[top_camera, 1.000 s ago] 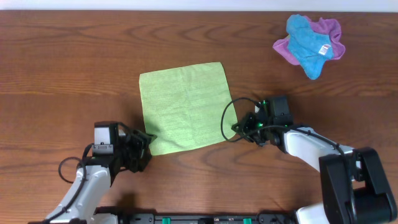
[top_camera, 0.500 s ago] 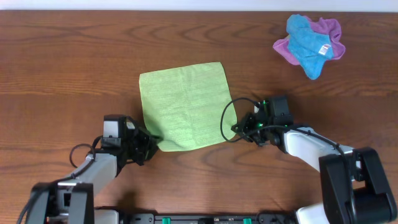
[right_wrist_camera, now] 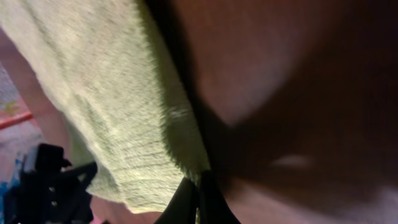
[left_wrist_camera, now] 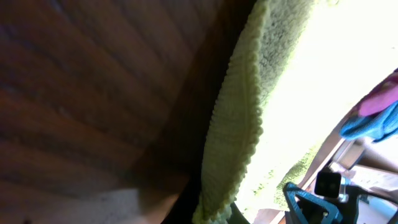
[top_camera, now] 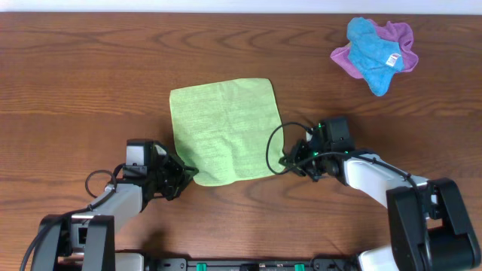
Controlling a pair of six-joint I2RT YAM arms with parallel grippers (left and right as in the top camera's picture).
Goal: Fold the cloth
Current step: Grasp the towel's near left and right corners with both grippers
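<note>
The lime yellow-green cloth (top_camera: 224,129) lies spread flat in the middle of the table. My left gripper (top_camera: 186,175) is at its near left corner and is shut on that corner; the left wrist view shows the cloth's (left_wrist_camera: 239,124) stitched edge running down into the jaws. At the near right corner my right gripper (top_camera: 285,160) is shut on the cloth's edge. In the right wrist view the cloth (right_wrist_camera: 118,106) ends between the two black fingers (right_wrist_camera: 185,200), which are pressed together.
A bright blue cloth (top_camera: 370,45) lies on a purple cloth (top_camera: 403,38) at the far right of the wooden table (top_camera: 90,75). The right arm's cable loop (top_camera: 273,147) overlaps the lime cloth's right edge.
My left gripper moved in to the cloth's near left corner and closed on it. The cloth shifted slightly, its near edge drawn in. The right gripper stayed at its corner.
</note>
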